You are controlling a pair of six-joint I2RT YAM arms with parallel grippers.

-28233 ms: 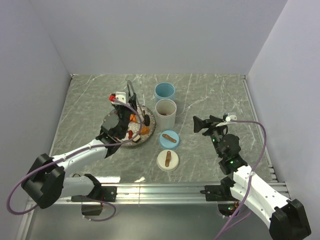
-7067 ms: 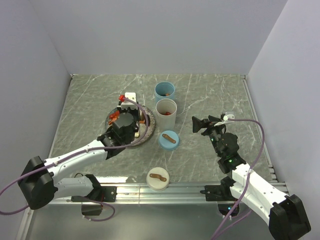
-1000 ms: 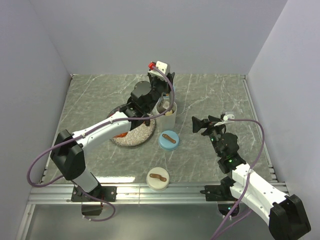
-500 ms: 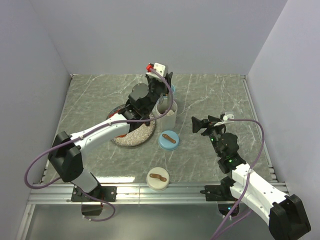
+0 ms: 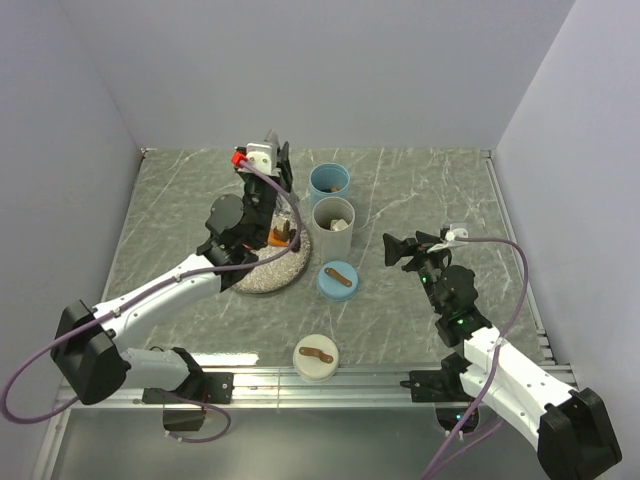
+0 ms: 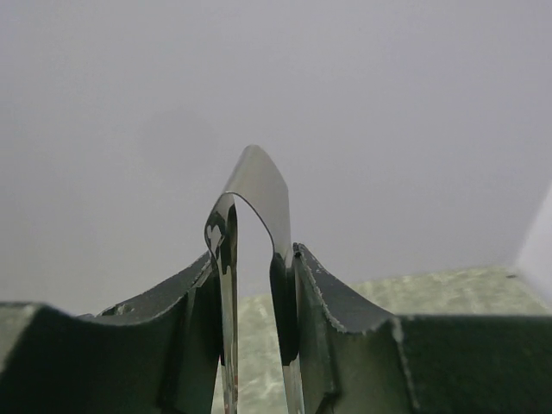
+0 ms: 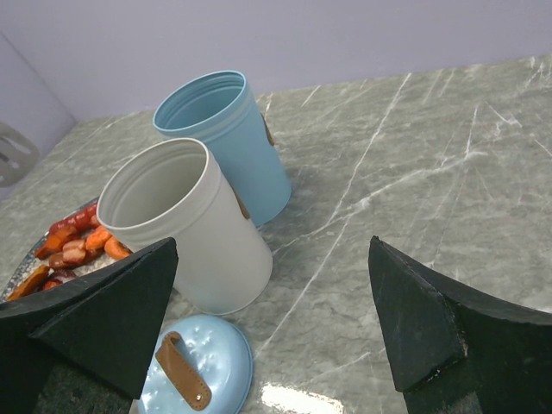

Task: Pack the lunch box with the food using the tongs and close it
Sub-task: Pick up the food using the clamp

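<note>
My left gripper (image 5: 277, 162) (image 6: 253, 259) is shut on the slim grey metal tongs (image 6: 257, 177), whose joined end sticks up between the fingers. It hangs above the far side of the plate (image 5: 262, 277), where orange and red food (image 7: 74, 246) (image 5: 280, 237) lies. The lunch box stands as two open round cups: a white one (image 5: 332, 228) (image 7: 185, 226) and a blue one (image 5: 329, 184) (image 7: 231, 129) behind it. The tongs' tips are hidden. My right gripper (image 5: 400, 250) (image 7: 272, 250) is open and holds nothing, right of the cups.
A blue lid (image 5: 338, 279) (image 7: 197, 369) with a brown strap lies in front of the white cup. A white lid (image 5: 317, 357) lies near the table's front rail. Walls close in the table at the back and both sides.
My left arm has swung left with the tongs, from above the white cup to above the plate. The right arm has not moved.
</note>
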